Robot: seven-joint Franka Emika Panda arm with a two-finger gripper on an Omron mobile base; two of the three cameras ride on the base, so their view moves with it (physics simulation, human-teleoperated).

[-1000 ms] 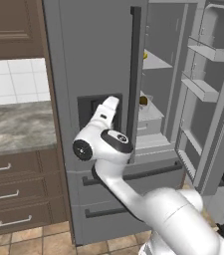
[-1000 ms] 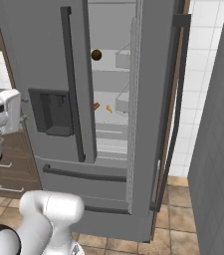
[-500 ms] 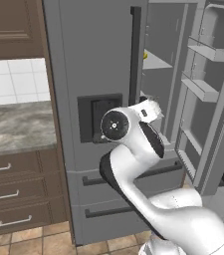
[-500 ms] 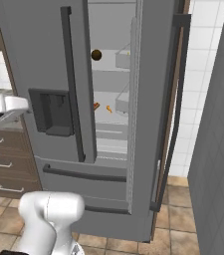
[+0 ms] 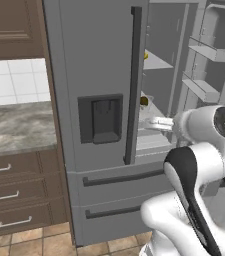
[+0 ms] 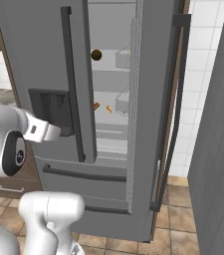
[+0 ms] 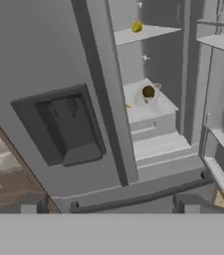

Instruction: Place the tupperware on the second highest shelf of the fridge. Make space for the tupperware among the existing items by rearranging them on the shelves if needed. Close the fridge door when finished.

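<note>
The fridge point(image 5: 94, 60) has its left door shut and its right door swung open. Inside, the tupperware point(image 7: 139, 98), a pale shallow container with a brown lump in it, rests on a shelf point(image 7: 158, 107) just under the one that carries a yellow piece point(image 7: 136, 26). It is also visible past the left door's handle point(image 5: 145, 105). A dark brown round lump point(image 6: 96, 55) lies on the upper shelf, with two small orange foods point(image 6: 102, 107) one shelf down. My gripper point(image 7: 107, 205) is open and empty, in front of the fridge point(image 5: 151, 121), apart from everything.
The open right door point(image 5: 206, 75) carries bins and stands at the right. The left door's long dark handle point(image 5: 134, 85) and dispenser recess point(image 5: 101, 120) are close to the hand. Drawer handles point(image 5: 119, 179) run below. A stone counter point(image 5: 14, 125) and wooden drawers lie left.
The arm has swung from the left of the fridge across to the right, and the hand now points at the opening. The jaws stayed open. The foods have not moved.
</note>
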